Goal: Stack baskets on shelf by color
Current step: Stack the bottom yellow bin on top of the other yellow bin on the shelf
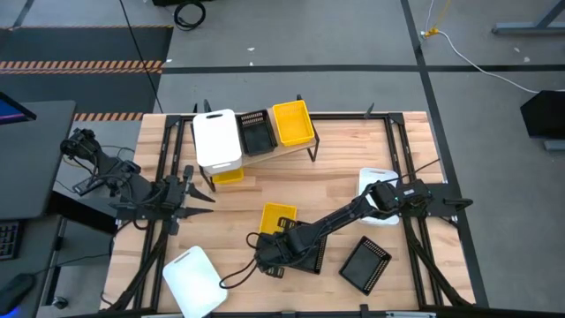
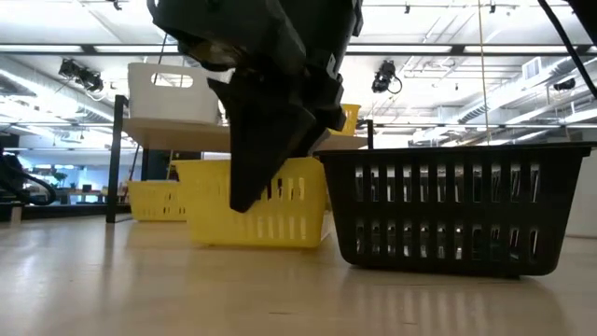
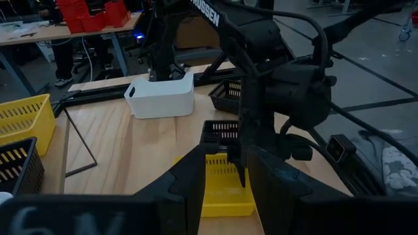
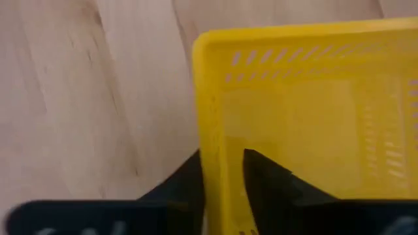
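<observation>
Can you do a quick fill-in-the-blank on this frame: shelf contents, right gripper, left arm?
1. On the shelf the black basket sits between a white basket and a ____ one.
2. The right gripper straddles the wall of a ____ basket on the table.
3. The left gripper holds ____.
4. A basket under the shelf is ____.

Missing words: yellow; yellow; nothing; yellow

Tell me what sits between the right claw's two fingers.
The near wall of the yellow basket: in the right wrist view, one finger of the right claw is outside it and one inside.
</observation>
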